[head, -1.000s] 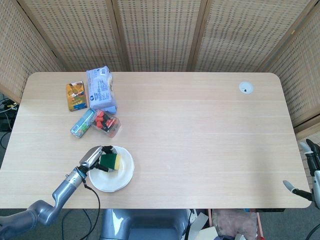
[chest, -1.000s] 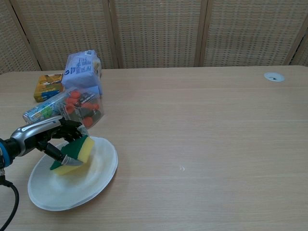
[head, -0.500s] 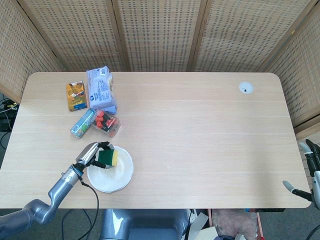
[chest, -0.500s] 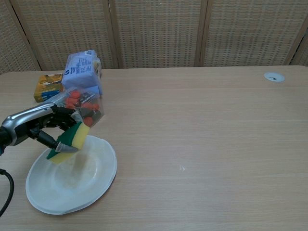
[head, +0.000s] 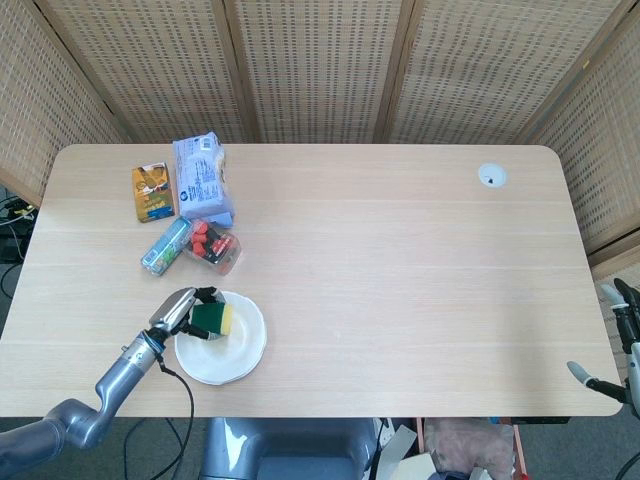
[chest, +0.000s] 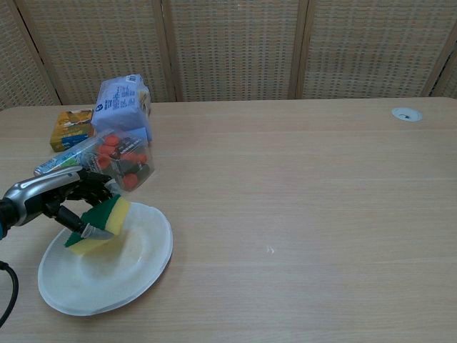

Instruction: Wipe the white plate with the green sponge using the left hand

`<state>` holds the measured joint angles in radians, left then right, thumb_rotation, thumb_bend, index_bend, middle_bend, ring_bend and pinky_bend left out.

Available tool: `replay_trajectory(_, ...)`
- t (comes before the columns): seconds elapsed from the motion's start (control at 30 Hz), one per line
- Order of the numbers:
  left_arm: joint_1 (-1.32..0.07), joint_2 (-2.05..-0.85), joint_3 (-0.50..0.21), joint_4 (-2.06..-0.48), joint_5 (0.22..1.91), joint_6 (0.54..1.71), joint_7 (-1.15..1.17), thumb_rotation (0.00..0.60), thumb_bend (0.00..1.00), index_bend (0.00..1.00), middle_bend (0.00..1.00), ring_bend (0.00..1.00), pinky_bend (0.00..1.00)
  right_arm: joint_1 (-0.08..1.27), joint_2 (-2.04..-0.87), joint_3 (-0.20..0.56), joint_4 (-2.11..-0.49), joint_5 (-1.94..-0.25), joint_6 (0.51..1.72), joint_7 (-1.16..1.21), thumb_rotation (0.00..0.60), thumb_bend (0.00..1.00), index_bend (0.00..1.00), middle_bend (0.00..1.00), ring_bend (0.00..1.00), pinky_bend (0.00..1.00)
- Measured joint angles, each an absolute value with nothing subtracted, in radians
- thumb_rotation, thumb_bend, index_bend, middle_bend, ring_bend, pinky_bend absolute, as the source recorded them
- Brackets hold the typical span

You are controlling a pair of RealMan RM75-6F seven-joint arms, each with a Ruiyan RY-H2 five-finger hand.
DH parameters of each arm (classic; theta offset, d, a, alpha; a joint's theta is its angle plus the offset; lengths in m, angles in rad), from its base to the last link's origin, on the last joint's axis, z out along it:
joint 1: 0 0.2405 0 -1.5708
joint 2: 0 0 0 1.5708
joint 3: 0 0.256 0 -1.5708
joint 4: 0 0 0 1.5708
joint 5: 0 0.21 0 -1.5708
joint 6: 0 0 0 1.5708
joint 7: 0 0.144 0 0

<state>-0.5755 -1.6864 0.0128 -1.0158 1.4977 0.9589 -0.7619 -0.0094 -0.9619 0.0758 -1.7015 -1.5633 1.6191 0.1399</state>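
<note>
The left hand (chest: 61,204) grips the green sponge (chest: 100,223) and presses it on the white plate's (chest: 136,271) far-left part — near the table's (chest: 300,179) front-left edge. Of the right hand (head: 612,345) only a sliver shows — its state can't be told.

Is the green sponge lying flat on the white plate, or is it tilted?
Tilted. In the chest view the left hand grips the green sponge with its upper end raised and its lower end near the white plate.

The right robot hand (head: 620,340) is cut off by the head view's right edge, so its grasp cannot be told. The left robot hand (chest: 61,200) hides part of the green sponge (chest: 100,223).
</note>
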Motion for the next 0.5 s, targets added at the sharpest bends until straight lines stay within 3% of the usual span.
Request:
replay_trajectory(0.27, -0.58, -1.731, 0.025, -0.97, 1.504, 0.933, -0.739, 0.6, 0.0, 0.53, 0.44, 0.38, 0.34, -0.008, -0.959, 0.077, -1.701, -1.56, 1.616, 0.148, 0.6, 0.0, 0.0, 0.0, 0.0, 0.0)
replay_trajectory(0.5, -0.596, -1.677, 0.011, -1.038, 1.526, 0.969, -0.72, 0.6, 0.0, 0.53, 0.44, 0.37, 0.34, -0.01, -0.958, 0.076, -1.704, -1.561, 1.619, 0.147, 0.6, 0.0, 0.0, 0.0, 0.0, 0.0)
